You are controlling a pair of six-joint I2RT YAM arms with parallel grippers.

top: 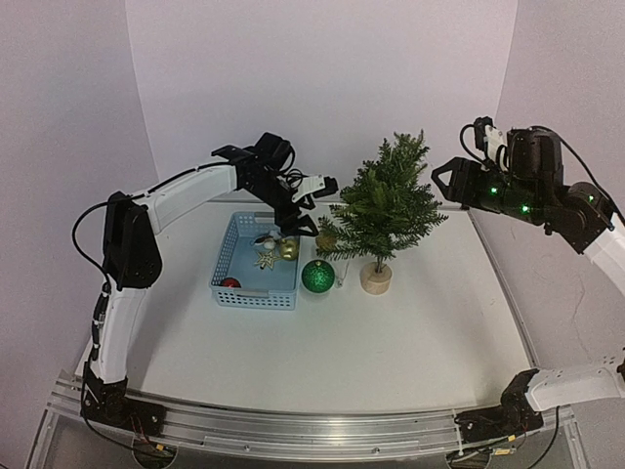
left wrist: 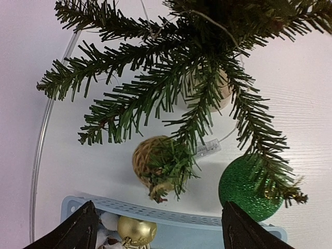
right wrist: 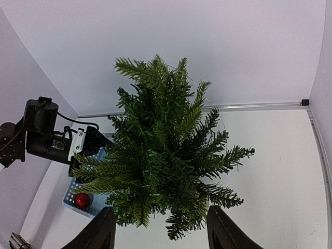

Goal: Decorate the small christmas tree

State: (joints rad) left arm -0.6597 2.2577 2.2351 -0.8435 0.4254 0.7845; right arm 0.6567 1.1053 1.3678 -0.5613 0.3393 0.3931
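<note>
Bright, even overhead light, soft shadows, sharp focus; mild wide-angle bending at edges.

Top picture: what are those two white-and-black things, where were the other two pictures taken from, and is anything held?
They are two robot arms bolted to a white table, filmed from above. The other pictures come from cameras on their wrists; the dark shapes at the bottom are each arm's fingers. The left gripper hangs open above the blue plastic basket of baubles, the right gripper open beside the small green fir tree on its wooden base. A glittery green ball lies between basket and tree. Nothing is held.
</note>
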